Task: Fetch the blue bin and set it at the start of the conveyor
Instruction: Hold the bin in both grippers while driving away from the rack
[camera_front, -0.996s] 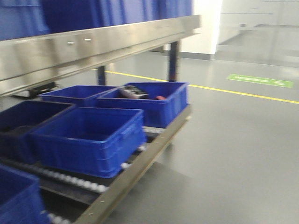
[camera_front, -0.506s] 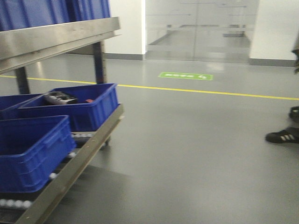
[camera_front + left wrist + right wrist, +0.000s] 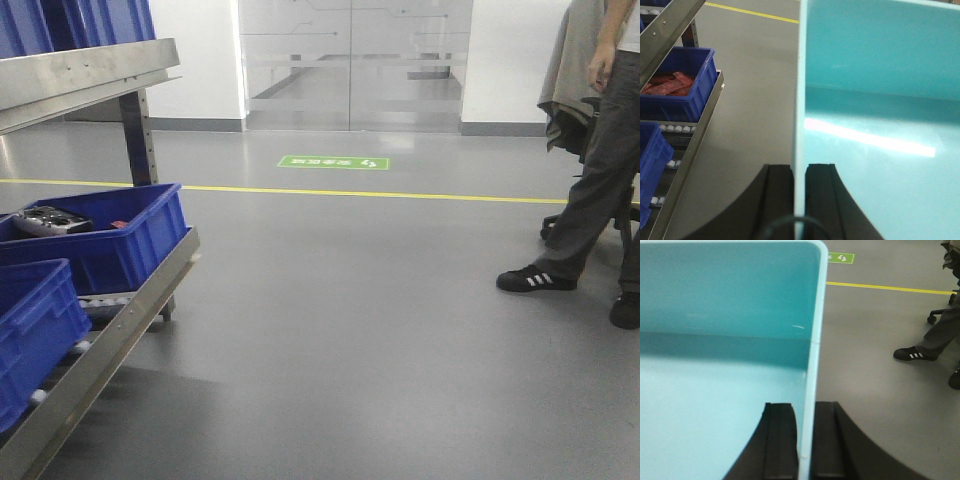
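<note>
Turquoise plastic wall nipped at either side. Closed down to the thickness of that wall, the left pincer point(image 3: 799, 172), one black finger point(image 3: 777, 200) outside and one inside, on the left side of the blue bin point(image 3: 880, 100). Closed the same way on the opposite wall, near a rounded corner of the rim, the right pincer point(image 3: 805, 412). Bin slung between the two arms, resting on no surface in view, spanning side to side across the robot's front; neither arm nearer, load shared. Long axis hard to judge from so close. Inside: bare smooth bottom with a streak of glare, nothing lying in the parts shown.

Outward to the left, a steel roller rack point(image 3: 120, 320) carrying dark blue crates point(image 3: 110, 235): red pieces point(image 3: 665, 82) in one, seen from the left wrist; a dark object point(image 3: 50, 218) and a small red thing point(image 3: 120, 223) in one, seen from the front; possibly the same crate. Above them, a stainless shelf rail point(image 3: 90, 75). Ahead, open grey floor point(image 3: 350, 330), a yellow line point(image 3: 350, 191), a green floor sign point(image 3: 333, 162); off to the right, a standing person point(image 3: 600, 180).

No conveyor start in any view, so no telling which way to it. Judged mid-carry: fetched, not yet placed. Likely to hinge next on keeping both pincers level and evenly spaced while heading for the belt
</note>
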